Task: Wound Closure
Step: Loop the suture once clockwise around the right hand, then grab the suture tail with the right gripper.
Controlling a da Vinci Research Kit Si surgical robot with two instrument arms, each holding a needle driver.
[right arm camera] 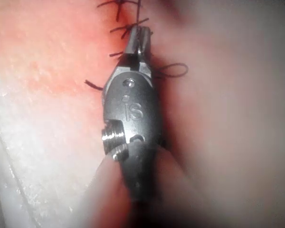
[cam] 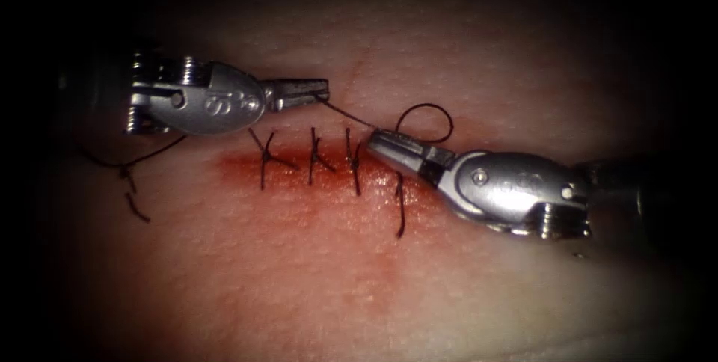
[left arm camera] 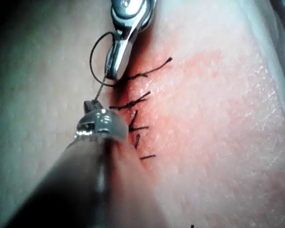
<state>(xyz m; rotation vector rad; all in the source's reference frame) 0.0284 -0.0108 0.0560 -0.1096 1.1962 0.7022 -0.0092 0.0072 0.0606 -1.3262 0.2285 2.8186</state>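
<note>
The cut in the tissue runs left to right and is crossed by several dark stitches. Just above its left part, my left tool is shut on the thread. That strand runs taut down-right to my right tool. The right tool's jaws are shut, tip beside the third stitch. A thread loop curls around these jaws. The left wrist view shows the left tool gripping the strand and the loop beside the right tool. The right tool also appears in its own wrist view.
Red fluid stains the tissue around the cut. A slack length of thread trails left from under the left tool. Short cut ends of thread lie on the tissue at the far left. A fourth stitch sits below the right tool.
</note>
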